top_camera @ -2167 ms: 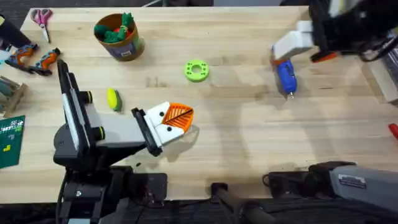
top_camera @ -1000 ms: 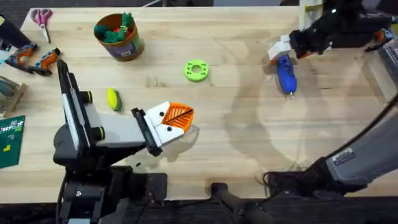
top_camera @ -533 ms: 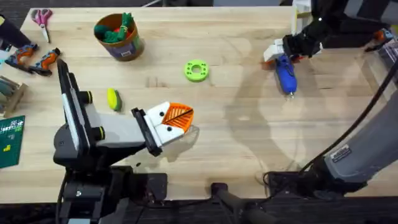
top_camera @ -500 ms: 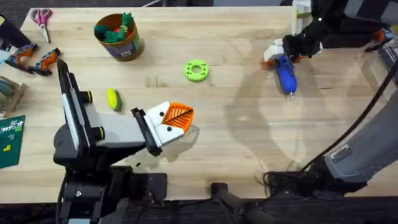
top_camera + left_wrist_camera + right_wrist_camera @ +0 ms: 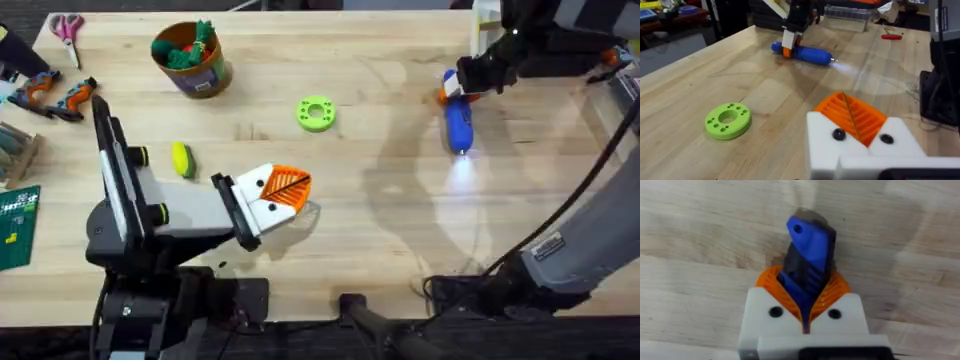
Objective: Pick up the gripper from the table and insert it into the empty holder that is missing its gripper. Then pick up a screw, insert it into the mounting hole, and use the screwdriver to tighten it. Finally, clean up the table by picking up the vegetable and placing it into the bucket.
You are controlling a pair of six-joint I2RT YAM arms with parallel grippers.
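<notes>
on the desk [image 5: 380, 230], the bucket [image 5: 192, 58] stands at the far left, with scissors [image 5: 67, 29] farther left at the corner and pliers [image 5: 55, 95] just nearer along the left edge. the ring disc [image 5: 316, 113] lies near the middle, to the right of the bucket and nearer. the vegetable [image 5: 182, 159] lies nearer again, left of the disc, just beside the left arm (touching or not, hard to say). the left claw [image 5: 282, 200] sits right of the vegetable, low over the desk. the screwdriver [image 5: 457, 122] lies at the far right, well apart from the disc, its bit end toward the near edge. the right claw [image 5: 455, 85] is on its far end, clamped around it.
</notes>
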